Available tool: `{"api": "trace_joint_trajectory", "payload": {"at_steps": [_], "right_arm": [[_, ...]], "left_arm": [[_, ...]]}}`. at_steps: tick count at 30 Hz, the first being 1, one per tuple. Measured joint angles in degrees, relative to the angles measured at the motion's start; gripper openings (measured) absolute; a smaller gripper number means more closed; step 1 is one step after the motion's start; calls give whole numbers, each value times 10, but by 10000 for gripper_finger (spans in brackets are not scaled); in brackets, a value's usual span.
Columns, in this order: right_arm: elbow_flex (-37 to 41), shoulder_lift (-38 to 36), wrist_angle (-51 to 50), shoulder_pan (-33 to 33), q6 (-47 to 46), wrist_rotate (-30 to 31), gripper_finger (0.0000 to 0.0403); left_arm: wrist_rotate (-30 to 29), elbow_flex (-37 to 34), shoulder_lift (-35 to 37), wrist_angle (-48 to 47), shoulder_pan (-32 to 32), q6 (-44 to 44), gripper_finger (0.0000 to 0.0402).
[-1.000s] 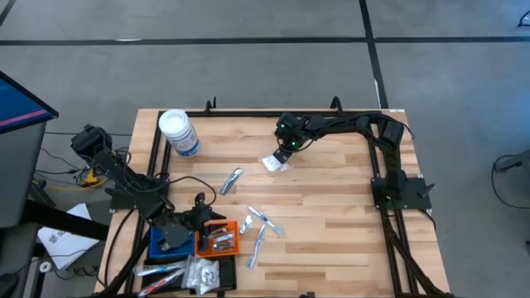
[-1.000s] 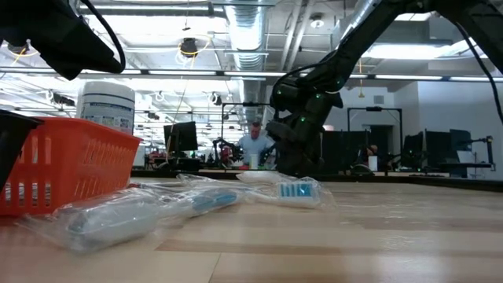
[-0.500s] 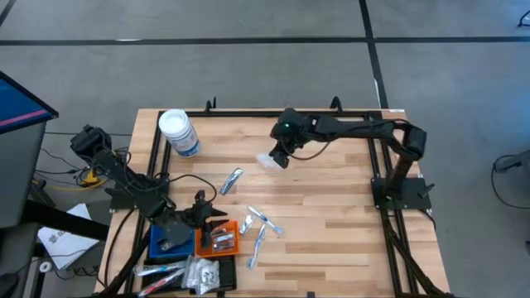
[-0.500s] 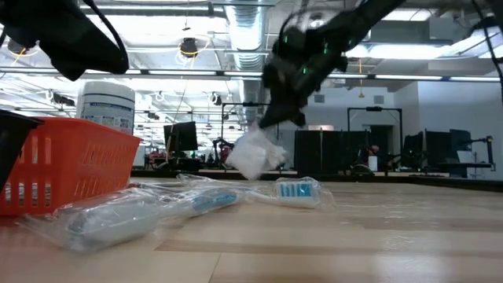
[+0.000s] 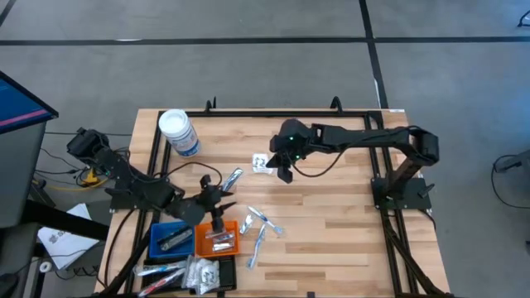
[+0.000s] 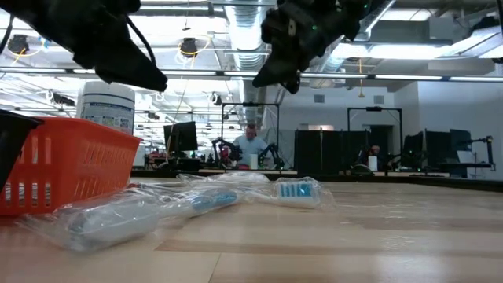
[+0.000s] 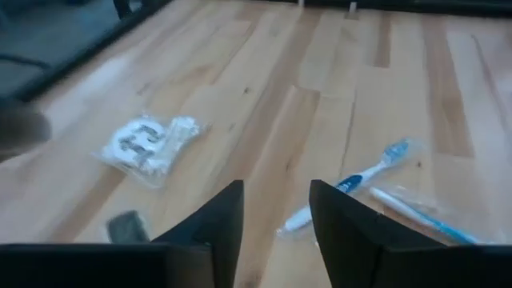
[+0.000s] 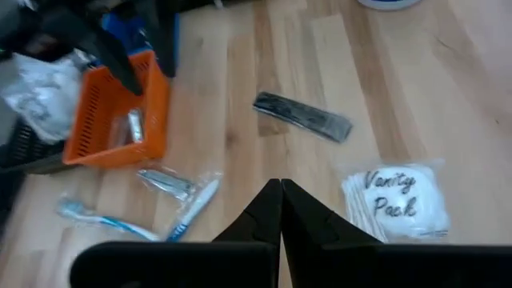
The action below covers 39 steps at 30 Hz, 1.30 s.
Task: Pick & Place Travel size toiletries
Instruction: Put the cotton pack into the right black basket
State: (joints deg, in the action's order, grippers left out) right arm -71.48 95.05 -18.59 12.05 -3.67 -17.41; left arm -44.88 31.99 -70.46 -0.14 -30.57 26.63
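Wooden table (image 5: 331,223) carried a white toiletry packet (image 5: 262,162) near its middle, just beside the closed, empty right claw (image 5: 283,175). Left claw (image 5: 217,220) hovered open above the orange tray (image 5: 219,244).

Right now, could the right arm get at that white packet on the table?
Probably yes. The right tool hangs shut beside the white packet, which lies alone on bare wood. Nothing blocks it, but the tool would have to open first.
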Motion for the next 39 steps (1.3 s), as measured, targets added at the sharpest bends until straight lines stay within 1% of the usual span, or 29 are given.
{"api": "trace_joint_trajectory", "payload": {"at_steps": [4,7,12,15,21,25,29,33,36,39], "right_arm": [[-2,25,36,4,39,55,1],[0,57,30,14,43,76,13],[-3,104,23,33,-8,69,62],[-25,125,-10,49,-40,69,90],[-52,167,-48,57,-79,67,133],[-67,201,-73,57,-89,15,152],[-91,234,-96,57,-89,12,163],[-108,248,-119,57,-87,10,165],[-114,248,-129,56,-85,9,160],[-116,225,-120,57,-85,11,148]], "left_arm": [[30,0,0,3,8,47,158],[32,0,0,4,5,60,164],[47,0,0,8,1,68,164],[59,0,0,10,1,68,161],[74,0,0,11,1,68,163],[74,0,0,11,1,64,164],[75,0,0,12,1,63,162],[78,0,0,13,1,63,160],[83,0,0,13,1,61,159],[83,0,0,13,1,55,159]]}}
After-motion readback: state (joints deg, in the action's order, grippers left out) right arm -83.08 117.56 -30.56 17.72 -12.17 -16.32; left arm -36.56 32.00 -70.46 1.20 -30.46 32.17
